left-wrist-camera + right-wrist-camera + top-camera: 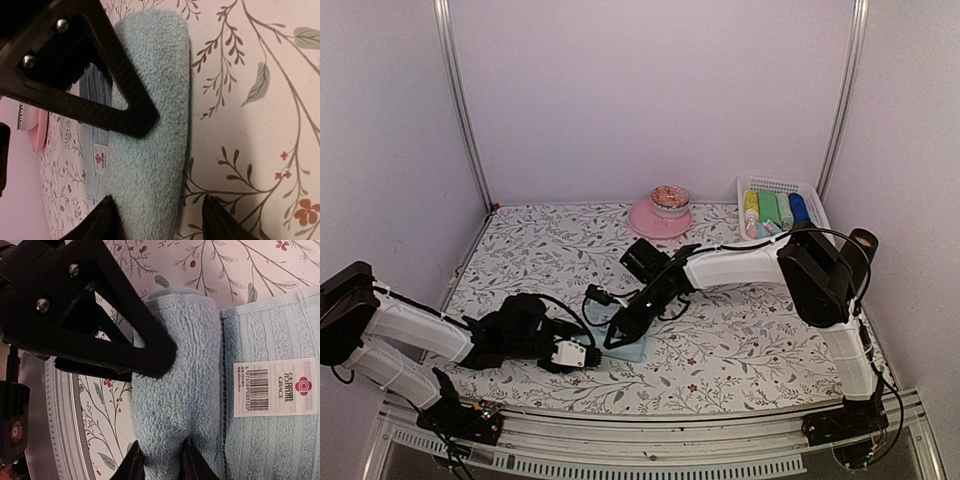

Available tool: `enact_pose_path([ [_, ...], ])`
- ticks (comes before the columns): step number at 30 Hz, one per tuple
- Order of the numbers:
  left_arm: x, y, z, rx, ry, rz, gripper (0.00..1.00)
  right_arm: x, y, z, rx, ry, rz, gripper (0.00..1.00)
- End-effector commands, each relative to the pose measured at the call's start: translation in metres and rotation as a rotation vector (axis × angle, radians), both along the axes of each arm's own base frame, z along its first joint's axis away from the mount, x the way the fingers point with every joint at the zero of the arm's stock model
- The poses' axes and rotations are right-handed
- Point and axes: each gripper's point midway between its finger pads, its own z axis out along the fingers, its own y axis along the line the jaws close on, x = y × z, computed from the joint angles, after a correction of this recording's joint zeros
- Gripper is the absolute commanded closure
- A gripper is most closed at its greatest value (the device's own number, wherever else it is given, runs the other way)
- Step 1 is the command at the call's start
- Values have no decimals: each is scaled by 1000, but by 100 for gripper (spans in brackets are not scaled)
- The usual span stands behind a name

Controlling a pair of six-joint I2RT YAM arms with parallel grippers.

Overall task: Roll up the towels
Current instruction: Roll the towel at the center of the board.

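A pale blue towel (638, 350) lies on the floral tablecloth near the front middle, partly rolled from one edge. In the right wrist view the rolled part (175, 390) lies beside the flat part, which carries a white barcode label (275, 386). My right gripper (162, 465) is partly open at the roll, with its fingertips on either side; it also shows in the top view (618, 338). My left gripper (162, 222) is open, its fingertips straddling the roll's edge (150, 150), and it sits just left of the towel in the top view (582, 357).
A white basket (780, 185) at the back right holds several rolled towels (772, 208) in yellow, green and blue. A pink plate (658, 220) with a small bowl (670, 197) on it stands at the back middle. Metal posts rise at the back corners.
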Motion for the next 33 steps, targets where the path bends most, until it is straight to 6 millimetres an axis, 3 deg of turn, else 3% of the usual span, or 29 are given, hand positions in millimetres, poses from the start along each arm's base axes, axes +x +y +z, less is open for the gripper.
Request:
enact_pose_path([
  [1, 16, -15, 13, -33, -88, 24, 46, -19, -14, -30, -102, 124, -2, 75],
  [11, 12, -15, -9, 45, -71, 9, 65, -11, -17, -28, -79, 145, -8, 74],
  [15, 11, -12, -23, 113, -32, 5, 99, -8, -19, -27, -74, 135, -6, 71],
  [24, -8, -6, -30, 244, 200, -29, 100, 18, -32, 22, -24, -147, -42, 40],
  [29, -8, -7, -20, 286, 373, -8, 100, 39, -59, 47, -33, -391, -142, 29],
  [33, -4, -10, -14, 299, 479, 12, 100, 35, -89, 63, 37, -533, -201, 25],
])
